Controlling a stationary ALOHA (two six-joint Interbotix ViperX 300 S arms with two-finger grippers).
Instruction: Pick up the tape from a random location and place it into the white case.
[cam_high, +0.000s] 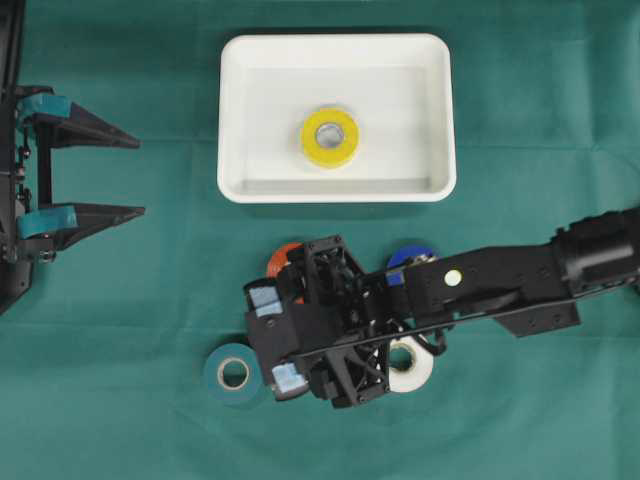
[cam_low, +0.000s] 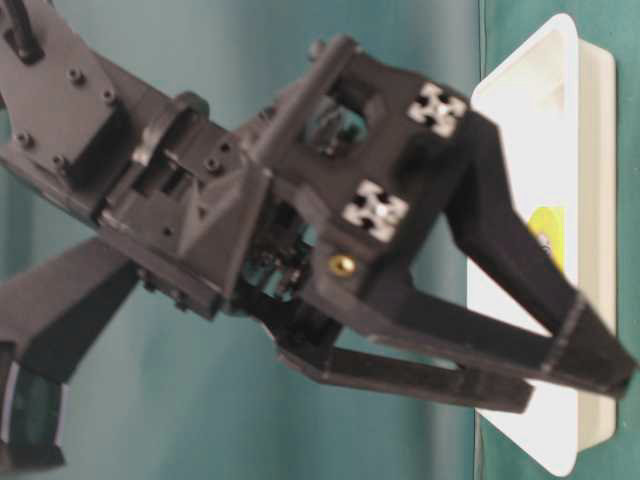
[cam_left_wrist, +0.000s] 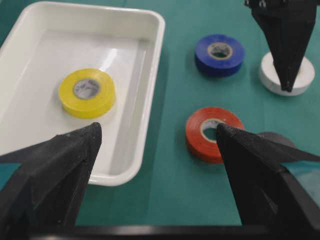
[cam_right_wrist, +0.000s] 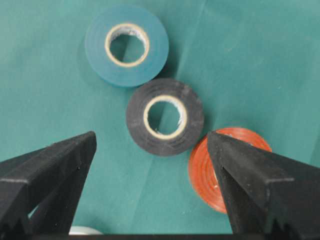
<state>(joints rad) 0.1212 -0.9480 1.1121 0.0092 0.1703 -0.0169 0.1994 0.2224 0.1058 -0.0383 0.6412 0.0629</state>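
The white case (cam_high: 235, 110) lies at the back with a yellow tape roll (cam_high: 329, 137) flat inside it; both also show in the left wrist view, the case (cam_left_wrist: 40, 65) and the yellow roll (cam_left_wrist: 107, 90). My right gripper (cam_high: 275, 340) reaches across the middle and hangs open above a black tape roll (cam_right_wrist: 135, 107), which lies just ahead of the gap between its fingers (cam_right_wrist: 151, 137). The arm hides that roll from overhead. An orange roll (cam_right_wrist: 202, 172) touches the black one, partly behind the right finger. My left gripper (cam_high: 140, 177) stands open at the left edge, holding nothing.
A teal roll (cam_high: 232, 373) lies left of the right gripper. Around the arm are an orange roll (cam_high: 283, 260), a blue roll (cam_high: 410, 257) and a white roll (cam_high: 412, 370). A green cloth (cam_high: 120, 400) covers the table.
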